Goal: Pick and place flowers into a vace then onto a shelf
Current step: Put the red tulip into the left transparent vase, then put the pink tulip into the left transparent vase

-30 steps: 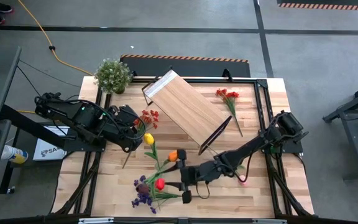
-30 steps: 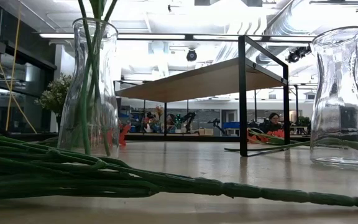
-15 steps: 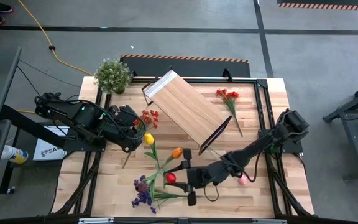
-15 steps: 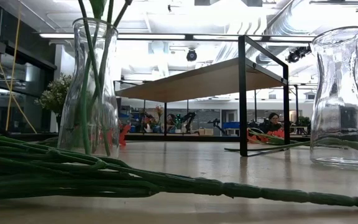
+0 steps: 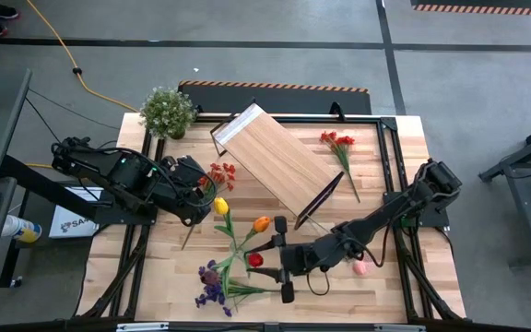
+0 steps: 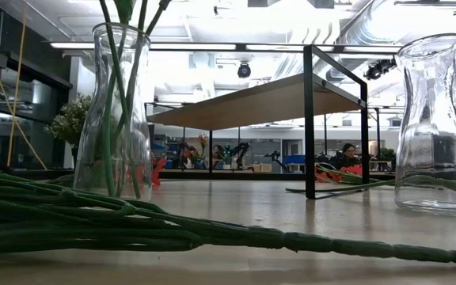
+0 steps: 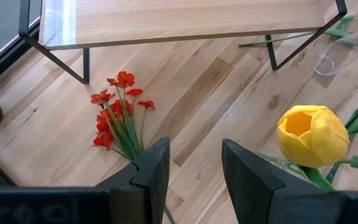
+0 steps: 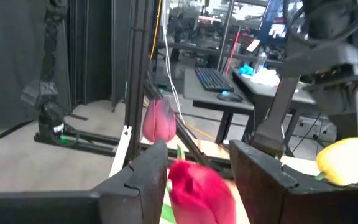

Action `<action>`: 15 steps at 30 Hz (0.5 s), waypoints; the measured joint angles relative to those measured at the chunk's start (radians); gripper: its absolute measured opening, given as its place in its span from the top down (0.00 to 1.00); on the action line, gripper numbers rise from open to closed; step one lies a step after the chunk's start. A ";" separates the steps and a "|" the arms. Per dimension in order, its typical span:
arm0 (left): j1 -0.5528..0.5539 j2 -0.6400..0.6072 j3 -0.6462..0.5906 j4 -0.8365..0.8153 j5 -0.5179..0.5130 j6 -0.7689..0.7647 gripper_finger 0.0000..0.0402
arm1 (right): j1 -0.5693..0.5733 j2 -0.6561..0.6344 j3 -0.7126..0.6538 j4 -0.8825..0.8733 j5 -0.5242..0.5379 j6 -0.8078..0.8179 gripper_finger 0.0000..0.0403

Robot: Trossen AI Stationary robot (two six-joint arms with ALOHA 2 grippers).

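Overhead — shelf on butcher-block tabletop.

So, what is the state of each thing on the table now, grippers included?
left gripper: open, above the red spray
right gripper: part open around the red tulip
shelf: standing, bare
near vase: upright, stems inside
far vase: upright, no stems standing in it
purple spray: lying flat

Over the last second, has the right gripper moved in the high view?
Yes. The right gripper has risen and shifted slightly right, and the red tulip has moved the same way.
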 joint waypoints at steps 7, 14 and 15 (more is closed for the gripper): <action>0.000 0.000 0.000 0.000 0.000 0.000 0.55 | 0.005 -0.041 0.000 0.001 -0.010 -0.016 0.59; 0.000 0.000 0.000 0.000 -0.001 0.000 0.55 | 0.062 -0.110 0.000 -0.002 0.024 -0.183 0.59; 0.000 0.000 0.000 0.000 -0.001 0.000 0.55 | 0.078 -0.122 0.000 -0.008 0.054 -0.219 0.59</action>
